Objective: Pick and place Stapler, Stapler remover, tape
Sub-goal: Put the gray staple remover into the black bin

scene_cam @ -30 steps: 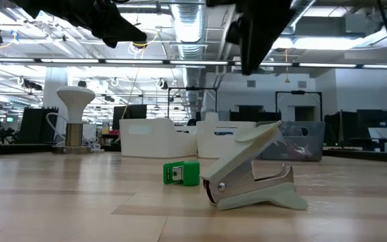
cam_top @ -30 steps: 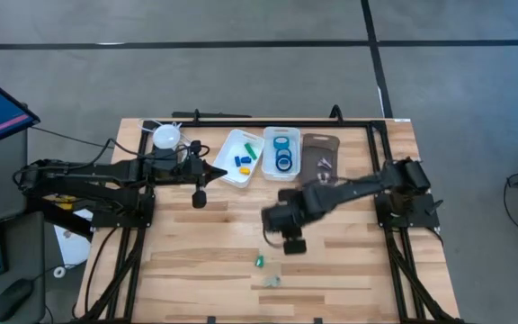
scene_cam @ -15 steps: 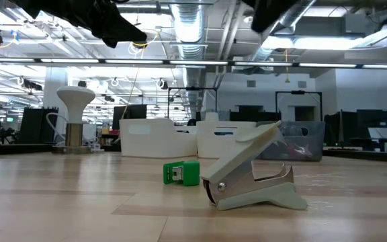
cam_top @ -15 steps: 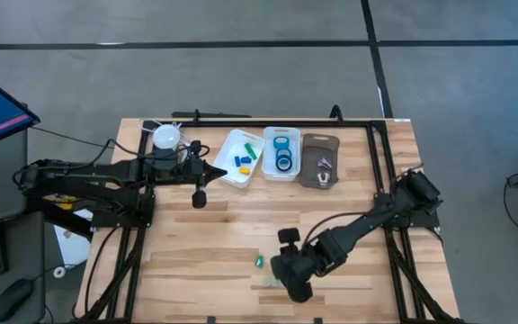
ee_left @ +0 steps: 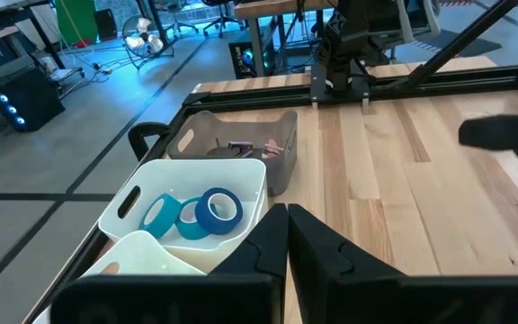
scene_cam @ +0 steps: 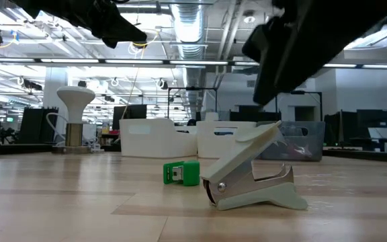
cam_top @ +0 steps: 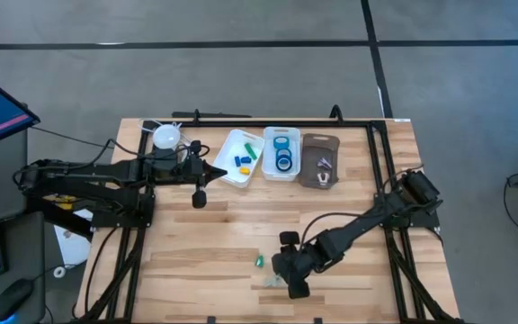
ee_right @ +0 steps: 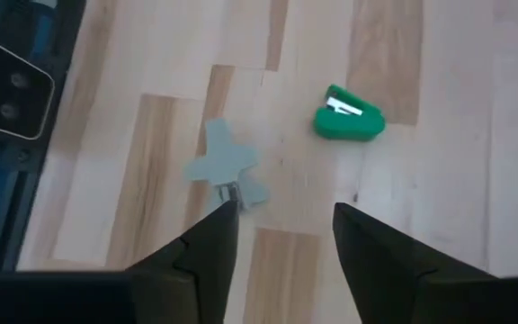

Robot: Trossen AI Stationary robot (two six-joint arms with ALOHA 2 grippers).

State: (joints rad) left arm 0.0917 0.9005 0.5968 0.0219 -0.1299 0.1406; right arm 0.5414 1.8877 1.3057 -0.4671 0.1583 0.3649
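The pale grey stapler remover (ee_right: 226, 168) lies on the wood near the table's near edge and rests on one of its handles in the low view (scene_cam: 250, 171). A small green stapler (ee_right: 348, 120) sits beside it (scene_cam: 182, 173). My right gripper (ee_right: 281, 225) hovers open above and just right of the remover (cam_top: 271, 281), touching nothing. Three blue tape rolls (ee_left: 196, 211) lie in a white bin (cam_top: 282, 153) at the far side. My left gripper (ee_left: 286, 229) is shut and waits in the air near the bins (cam_top: 198, 193).
A second white bin (cam_top: 241, 157) holds small coloured pieces, and a grey tray (cam_top: 320, 162) stands right of the tape bin. A white round stand (cam_top: 166, 137) is at the far left corner. A dark camera block (ee_right: 7, 99) sits at the near edge. Bare wood lies between.
My right gripper has swung from the table's middle, below the bins, toward the near edge, and now hangs over the stapler remover, coming lower into the low view. The remover and the green stapler have not moved.
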